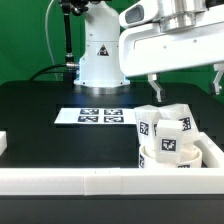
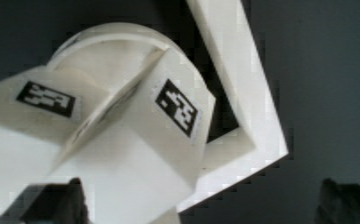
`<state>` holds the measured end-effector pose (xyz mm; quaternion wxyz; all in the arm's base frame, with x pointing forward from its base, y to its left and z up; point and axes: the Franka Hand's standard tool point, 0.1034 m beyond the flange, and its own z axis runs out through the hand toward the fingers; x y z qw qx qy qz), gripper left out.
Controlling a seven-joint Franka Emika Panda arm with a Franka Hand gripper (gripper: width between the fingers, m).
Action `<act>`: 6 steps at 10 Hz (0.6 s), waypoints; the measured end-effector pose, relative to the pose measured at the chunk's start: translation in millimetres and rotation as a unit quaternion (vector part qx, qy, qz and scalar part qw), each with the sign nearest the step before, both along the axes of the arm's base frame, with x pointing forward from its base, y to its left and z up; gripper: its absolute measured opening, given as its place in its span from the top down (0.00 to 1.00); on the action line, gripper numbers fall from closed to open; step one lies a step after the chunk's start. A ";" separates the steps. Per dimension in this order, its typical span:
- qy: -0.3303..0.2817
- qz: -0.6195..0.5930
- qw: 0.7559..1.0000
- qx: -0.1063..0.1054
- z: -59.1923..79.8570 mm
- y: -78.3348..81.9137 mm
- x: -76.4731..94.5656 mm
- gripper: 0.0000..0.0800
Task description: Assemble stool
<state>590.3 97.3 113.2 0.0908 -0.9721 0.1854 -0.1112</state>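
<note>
The stool parts sit bunched in the corner of the border rail (image 1: pixel 100 178), toward the exterior view's right: the round seat (image 1: pixel 168 158) lies low against the rail, and blocky tagged legs (image 1: pixel 170 128) are piled on and beside it, touching one another. In the wrist view two legs fill the picture, a tag showing on each, with the rail's corner (image 2: pixel 248 90) running just beside them. The marker board (image 1: pixel 100 115) lies flat on the black counter (image 1: pixel 40 110), apart from the pile.

The step in hand looks like picking a leg out of the heap. To do it well, I would line the fingers up square with two flat opposite faces of the top leg, come straight down, and keep clear of the rail wall and the neighbouring legs so nothing gets knocked.

The claw (image 1: pixel 185 85) hangs above the pile with its fingers spread wide, holding nothing and touching nothing as far as can be seen
</note>
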 end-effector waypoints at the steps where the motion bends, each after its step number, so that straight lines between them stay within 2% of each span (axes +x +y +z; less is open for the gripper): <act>1: -0.003 0.026 1.000 -0.007 -0.4 -0.4 0.0 0.19; 2: -0.009 0.071 0.997 -0.021 -0.5 -1.1 0.1 0.19; 3: -0.017 0.152 0.987 -0.045 -1.2 -4.4 0.1 0.19; 6: -0.013 0.321 0.943 -0.081 -4.0 -5.6 -4.3 0.19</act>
